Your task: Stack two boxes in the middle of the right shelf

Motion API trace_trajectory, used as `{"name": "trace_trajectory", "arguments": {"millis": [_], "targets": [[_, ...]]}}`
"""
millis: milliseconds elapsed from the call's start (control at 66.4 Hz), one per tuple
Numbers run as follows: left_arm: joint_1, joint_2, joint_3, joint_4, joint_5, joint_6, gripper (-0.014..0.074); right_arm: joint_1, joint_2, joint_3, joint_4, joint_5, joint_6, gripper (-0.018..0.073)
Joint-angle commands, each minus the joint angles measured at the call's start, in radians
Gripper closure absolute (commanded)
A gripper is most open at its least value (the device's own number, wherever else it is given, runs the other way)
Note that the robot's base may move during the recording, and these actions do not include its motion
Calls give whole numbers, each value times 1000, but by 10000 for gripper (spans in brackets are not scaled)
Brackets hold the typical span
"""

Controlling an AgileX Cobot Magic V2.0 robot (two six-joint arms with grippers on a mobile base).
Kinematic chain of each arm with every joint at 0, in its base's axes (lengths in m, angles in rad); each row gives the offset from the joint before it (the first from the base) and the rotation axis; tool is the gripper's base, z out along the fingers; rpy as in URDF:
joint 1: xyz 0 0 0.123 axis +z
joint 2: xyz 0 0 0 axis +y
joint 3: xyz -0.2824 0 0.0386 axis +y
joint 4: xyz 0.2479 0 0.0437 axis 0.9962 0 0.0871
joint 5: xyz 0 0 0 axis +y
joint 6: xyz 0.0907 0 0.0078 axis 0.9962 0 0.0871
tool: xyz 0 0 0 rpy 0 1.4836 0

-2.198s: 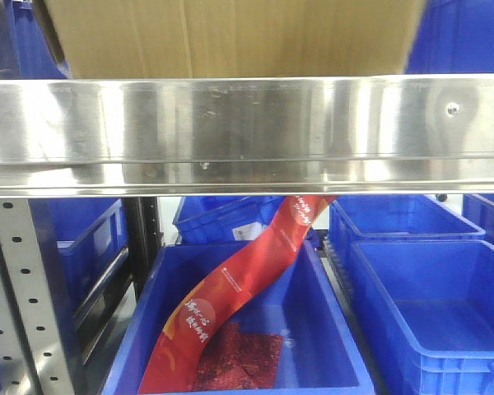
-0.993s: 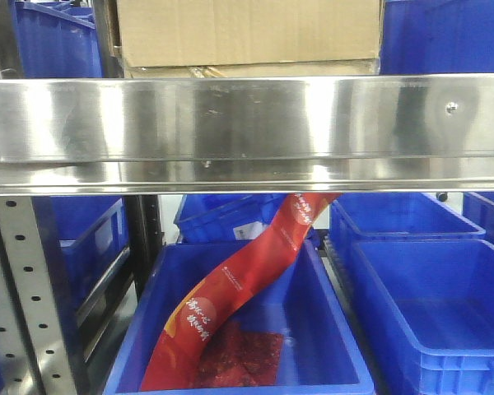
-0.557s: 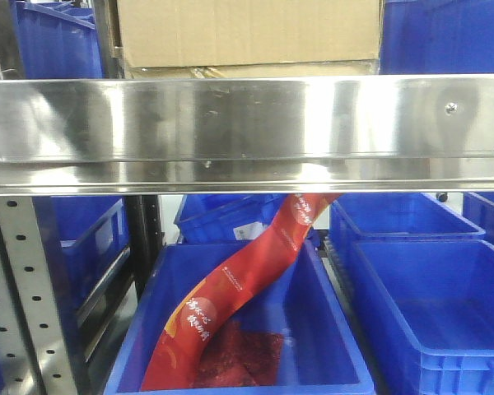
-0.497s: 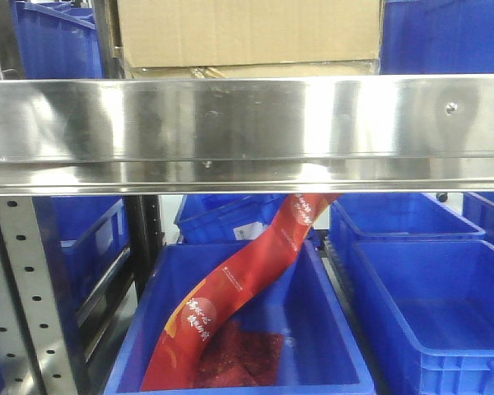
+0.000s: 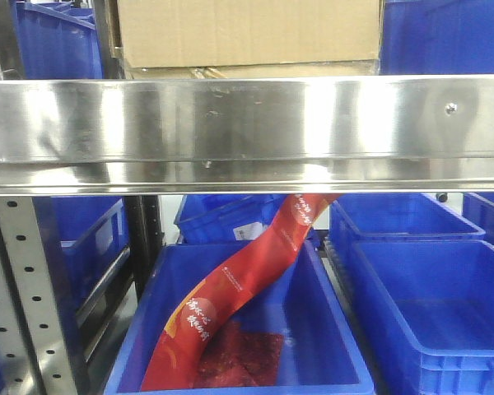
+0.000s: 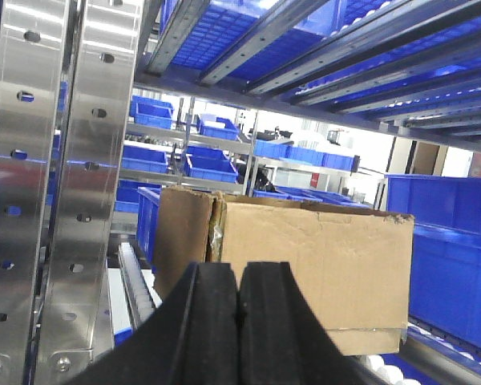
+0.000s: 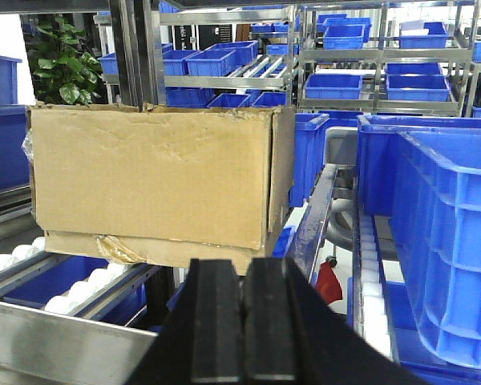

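- Look at your left end effector (image 6: 239, 309) at the bottom middle of the left wrist view. Its two black fingers (image 6: 204, 321) are pressed flat together, and nothing is between them.
- Your right end effector (image 7: 242, 321) sits at the bottom middle of the right wrist view. Its fingers (image 7: 268, 321) are pressed together too, with nothing in them.
- Neither end effector touches a box. Both are apart from it.
- Just past the left end effector you see the top box (image 6: 305, 265), tan and dented, filling the middle of the frame.
- In the right wrist view the top box (image 7: 156, 172) sits on a lower box (image 7: 128, 245). Only a thin strip of the lower one shows under it, with loose tape peeling at its left edge.
- In the front view both boxes are at the top middle of the frame, the top box (image 5: 247, 31) resting on the lower box (image 5: 255, 71).
- They stand on the shelf (image 5: 247, 123), behind its wide shiny front rail.
- White rollers (image 7: 16, 269) show on the shelf at the lower left of the right wrist view.
- Blue bins (image 7: 433, 224) stand beside the boxes, on the right of that frame.
- Under the shelf, at the bottom middle of the front view, a blue bin (image 5: 329, 329) holds a long red packet (image 5: 230, 304).
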Motion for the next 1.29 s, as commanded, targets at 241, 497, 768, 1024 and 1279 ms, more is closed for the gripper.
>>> {"name": "trace_trajectory", "arguments": {"millis": [241, 497, 768, 1024, 1279], "targets": [[6, -6, 2, -8, -19, 1, 707, -234, -138, 130, 239, -2, -253, 720], [6, -6, 2, -8, -19, 1, 707, -303, -292, 451, 240, -240, -253, 720], [6, -6, 2, -8, -19, 1, 707, -303, -392, 515, 240, -153, -253, 720], [6, -6, 2, -8, -19, 1, 707, -299, -392, 515, 240, -162, -253, 720], [6, -6, 2, -8, -19, 1, 707, -299, -392, 515, 240, -162, -253, 720]]}}
